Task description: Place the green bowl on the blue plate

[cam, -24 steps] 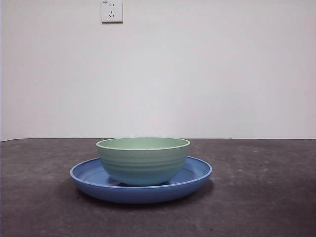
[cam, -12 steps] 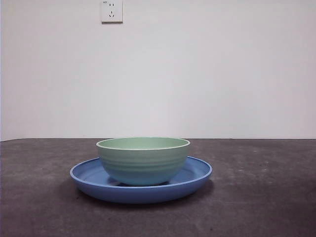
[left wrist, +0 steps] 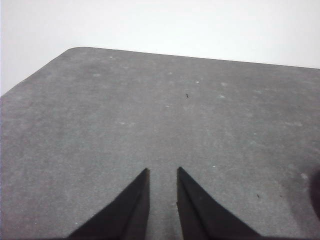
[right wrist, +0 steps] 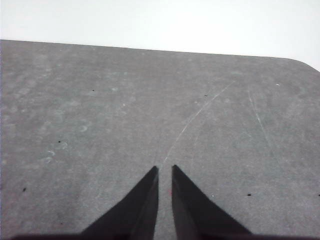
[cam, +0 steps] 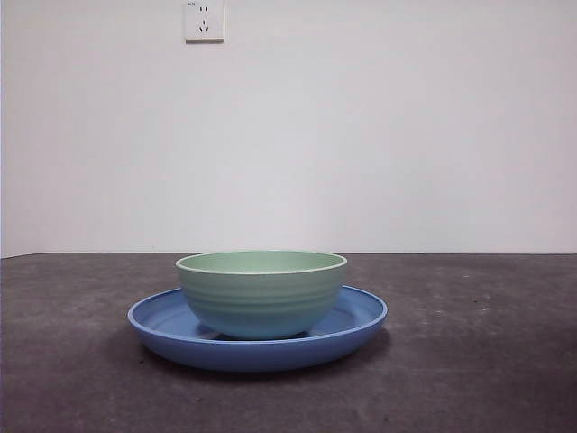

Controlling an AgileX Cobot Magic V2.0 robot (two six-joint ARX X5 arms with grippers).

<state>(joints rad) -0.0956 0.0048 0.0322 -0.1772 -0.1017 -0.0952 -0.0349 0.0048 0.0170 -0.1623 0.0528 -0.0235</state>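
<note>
Front view: nothing differs from the earlier frames. The green bowl [cam: 261, 293] sits upright inside the blue plate [cam: 162, 327], roughly centred, with the plate's rim showing on both sides. The plate rests on the dark grey table [cam: 478, 361], with bare surface to either side and in front. A wall socket [cam: 204, 20] is mounted on the white wall behind. Wrist views: left gripper [left wrist: 163, 171] and right gripper [right wrist: 164, 167] each hang over bare tabletop near a rounded table corner, jaws nearly together with only a narrow gap, holding nothing.
</note>
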